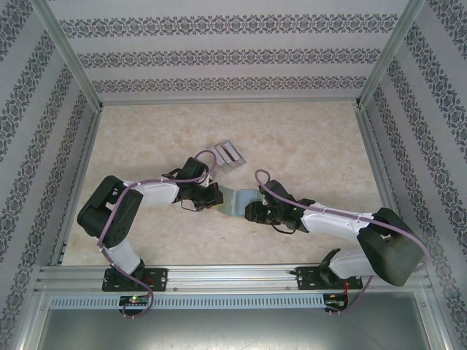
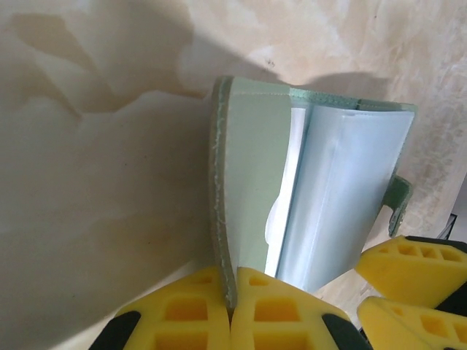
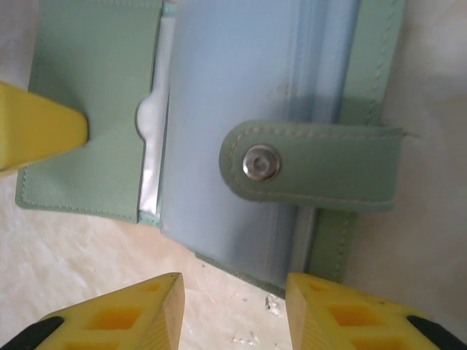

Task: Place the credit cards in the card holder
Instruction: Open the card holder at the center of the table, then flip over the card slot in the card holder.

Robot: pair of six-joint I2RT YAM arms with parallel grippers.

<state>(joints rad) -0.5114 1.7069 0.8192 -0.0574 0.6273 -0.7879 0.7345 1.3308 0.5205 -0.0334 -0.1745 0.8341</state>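
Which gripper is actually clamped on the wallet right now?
The left gripper: its yellow fingers pinch the green flap edge of the card holder. The right gripper stands with jaws apart, gripping nothing.

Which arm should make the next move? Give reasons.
Right. The left end effector is shut on the card holder, holding it open; the right end effector is open and free above it.

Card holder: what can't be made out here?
Top external: card holder covered only at its ends by left end effector and right end effector; its contents hidden.
Left wrist: white strip half under the blue panel; card or lining, cannot tell.
Right wrist: holder's top edge cut off by the frame.
Top external: ribbed stand too small to read its slots.
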